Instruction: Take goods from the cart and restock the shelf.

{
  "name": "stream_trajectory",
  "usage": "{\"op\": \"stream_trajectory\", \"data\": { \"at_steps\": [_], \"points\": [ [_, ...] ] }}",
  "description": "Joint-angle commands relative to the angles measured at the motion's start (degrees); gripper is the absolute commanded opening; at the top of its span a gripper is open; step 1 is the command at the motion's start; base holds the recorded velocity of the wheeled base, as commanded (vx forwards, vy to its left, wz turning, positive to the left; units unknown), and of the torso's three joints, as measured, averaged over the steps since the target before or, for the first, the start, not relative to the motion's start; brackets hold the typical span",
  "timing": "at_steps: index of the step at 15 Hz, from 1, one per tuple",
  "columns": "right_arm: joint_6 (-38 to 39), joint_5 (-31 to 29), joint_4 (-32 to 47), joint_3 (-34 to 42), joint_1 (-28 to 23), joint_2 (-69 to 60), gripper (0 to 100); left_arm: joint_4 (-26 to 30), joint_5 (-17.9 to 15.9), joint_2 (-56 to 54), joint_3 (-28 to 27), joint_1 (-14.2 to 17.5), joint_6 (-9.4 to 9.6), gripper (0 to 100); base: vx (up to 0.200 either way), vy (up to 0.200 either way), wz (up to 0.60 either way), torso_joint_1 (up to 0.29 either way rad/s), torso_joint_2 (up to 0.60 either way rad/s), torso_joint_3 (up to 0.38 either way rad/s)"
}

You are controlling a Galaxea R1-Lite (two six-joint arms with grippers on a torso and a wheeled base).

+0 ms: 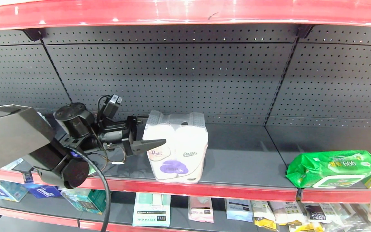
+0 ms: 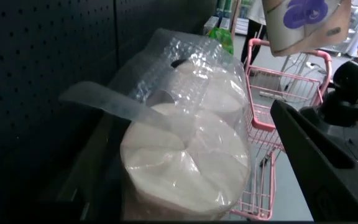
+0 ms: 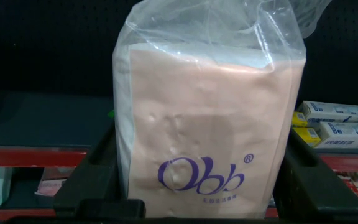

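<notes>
So far one toilet-roll pack (image 1: 175, 148) stands at the shelf's (image 1: 237, 151) front edge, with the left gripper (image 1: 155, 137) spread loose around it. The right gripper (image 3: 204, 186) clamps a second pack (image 3: 210, 124), not yet shelved. A green wipes pack (image 1: 332, 167) lies farther along the front edge, narrowing the room left.

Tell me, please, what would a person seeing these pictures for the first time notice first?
First comes the white roll pack, standing upright near the front edge of the grey shelf, with the left gripper open at its left side. Next is a second pack, clamped in the right gripper at the right edge of the head view. A bright green wipes pack lies on the shelf farther right.
</notes>
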Motion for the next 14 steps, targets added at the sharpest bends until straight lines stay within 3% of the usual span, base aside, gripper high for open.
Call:
{"op": "stream_trajectory", "data": {
  "at_steps": [1,4,7,9,11,14],
  "points": [
    [0.0,0.0,0.0,0.0,0.0,-0.1,0,0.0,0.2,-1.8,-2.0,0.3,-1.99,100,0.000,0.000,0.00,0.000,0.00,0.000],
    [0.0,0.0,0.0,-0.1,0.0,-0.1,0,0.0,2.1,-1.8,-6.8,1.5,-3.22,100,0.000,0.000,0.00,0.000,0.00,0.000],
    [0.0,0.1,0.0,0.1,0.0,0.0,0,0.0,2.7,-3.2,-6.9,3.7,-3.58,100,0.000,0.000,0.00,0.000,0.00,0.000],
    [0.0,0.1,0.0,0.3,0.0,0.0,0,0.0,5.4,-3.9,-6.9,5.1,-3.58,100,0.000,0.000,0.00,0.000,0.00,0.000],
    [0.0,0.1,0.0,0.7,0.0,-0.1,0,1.4,14.7,-5.7,-6.9,5.6,-3.58,100,0.000,0.000,0.00,0.000,0.00,0.000],
    [0.0,0.2,0.0,0.7,0.0,-0.2,0,8.3,23.9,-10.1,-6.8,5.6,-2.08,100,0.000,0.000,0.00,0.000,0.00,0.000]
  ]
}}
